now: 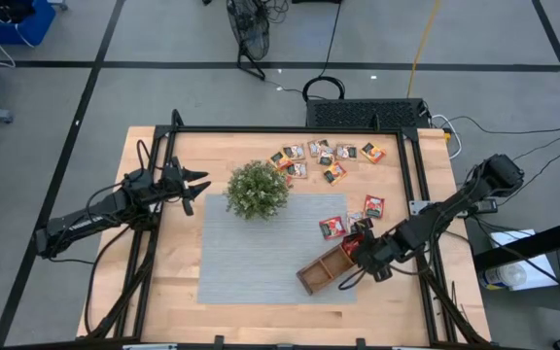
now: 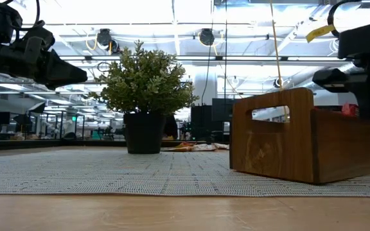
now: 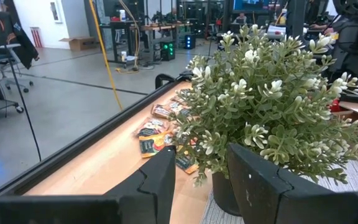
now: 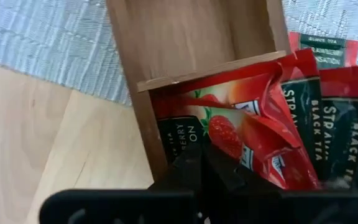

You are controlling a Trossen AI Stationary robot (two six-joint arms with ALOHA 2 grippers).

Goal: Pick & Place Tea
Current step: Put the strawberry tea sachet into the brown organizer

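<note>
Mat [image 1: 261, 262] covers wooden table [image 1: 154, 282]; workshop room behind.

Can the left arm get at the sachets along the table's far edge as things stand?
Probably yes. The left gripper is open beside the plant, and the far sachets lie on bare table beyond it; only the plant partly stands between.

A mat [image 1: 261, 253] lies on the bench [image 1: 163, 292]. The plant [image 1: 257, 189] stands at the mat's far edge, with the left hand [image 1: 194, 186] just to its left. Behind and right of the plant, tea sachets [image 1: 324, 156] lie scattered on the bench. The wooden tray [image 1: 324, 269] sits at the mat's near right corner; the right hand [image 1: 358, 255] is over its right end compartment, which holds sachets.
</note>
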